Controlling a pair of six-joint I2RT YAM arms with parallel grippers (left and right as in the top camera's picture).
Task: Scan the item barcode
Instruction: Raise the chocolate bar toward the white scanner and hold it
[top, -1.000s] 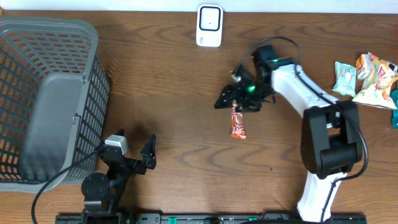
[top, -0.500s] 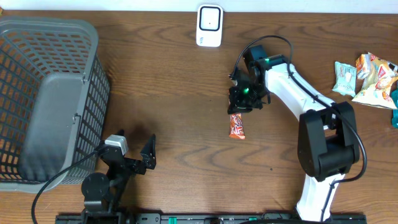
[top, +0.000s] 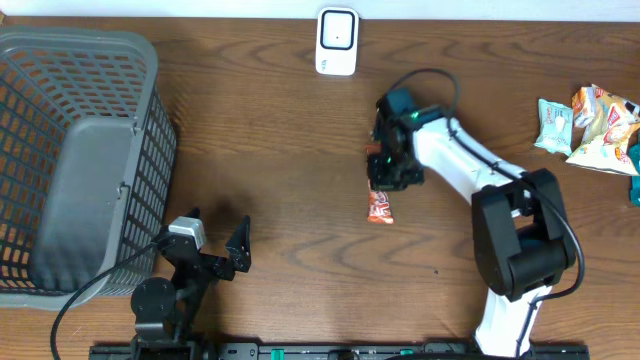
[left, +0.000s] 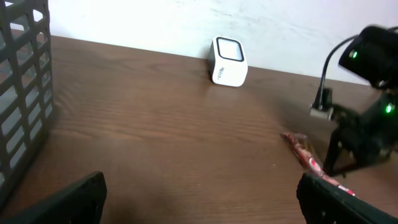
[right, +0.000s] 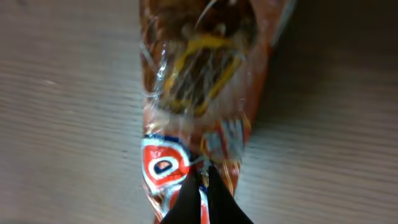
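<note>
The item, a red-orange snack bar (top: 379, 206), lies on the brown table just right of centre. My right gripper (top: 383, 180) is over its middle, shut on the wrapper. The right wrist view shows the two dark fingertips pressed together on the bar (right: 199, 93), the right gripper (right: 203, 177) shut at its middle. A white barcode scanner (top: 337, 42) stands at the table's far edge. My left gripper (top: 215, 238) stays near the front left, open and with nothing in it. In its own view the left gripper (left: 199, 205) faces the scanner (left: 229, 61) and the bar (left: 308, 158).
A large grey mesh basket (top: 70, 150) fills the left side, its wall (left: 25, 93) close to my left gripper. Several snack packets (top: 590, 125) lie at the right edge. The right arm's cable loops above the bar.
My right gripper came down over the bar's middle and shut on the wrapper. The bar shifted slightly. The left arm has not moved.
</note>
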